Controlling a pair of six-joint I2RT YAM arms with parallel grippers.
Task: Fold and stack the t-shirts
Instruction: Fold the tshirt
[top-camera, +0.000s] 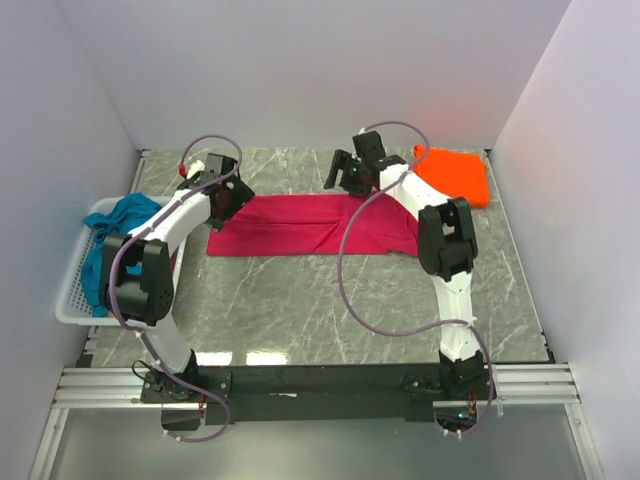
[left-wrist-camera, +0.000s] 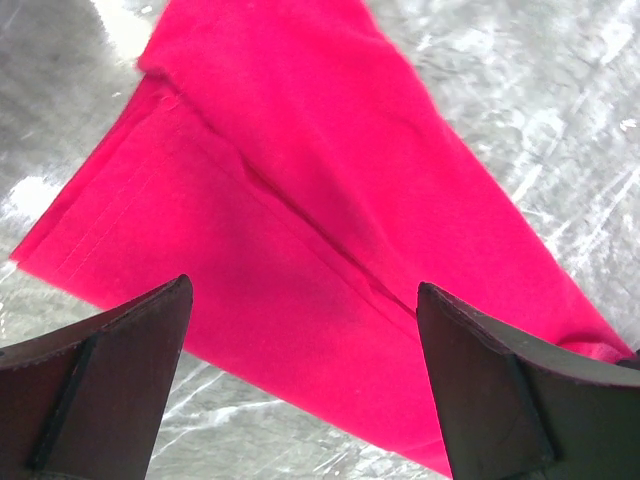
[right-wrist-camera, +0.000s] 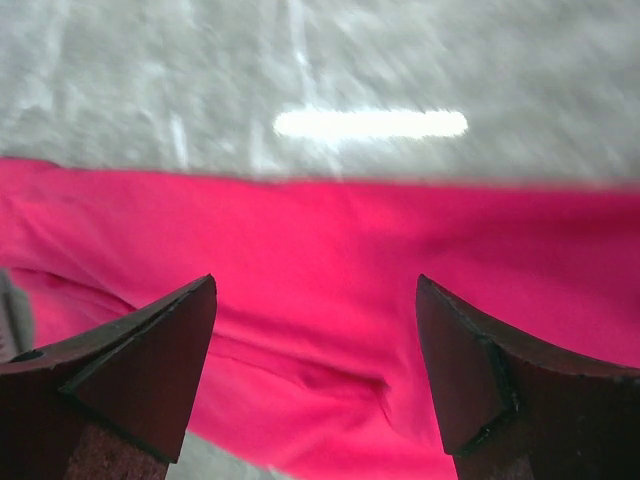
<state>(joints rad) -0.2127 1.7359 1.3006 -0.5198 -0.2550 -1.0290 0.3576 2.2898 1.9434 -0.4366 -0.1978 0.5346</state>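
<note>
Top external is showing the magenta t-shirt lying strip-folded on the desk — left fingers and right fingers hovering apart, empty — both should be pinching its ends evenly, folding across.

Bright, even overhead light; shadows soft. White glare bar on the worktop. Right wrist view blurred throughout.

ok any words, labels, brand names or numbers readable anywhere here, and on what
None can be read in any view.
The magenta t-shirt, orange t-shirt and teal t-shirt are plain, with no print or tag showing.
The white basket and table show no markings.
</note>
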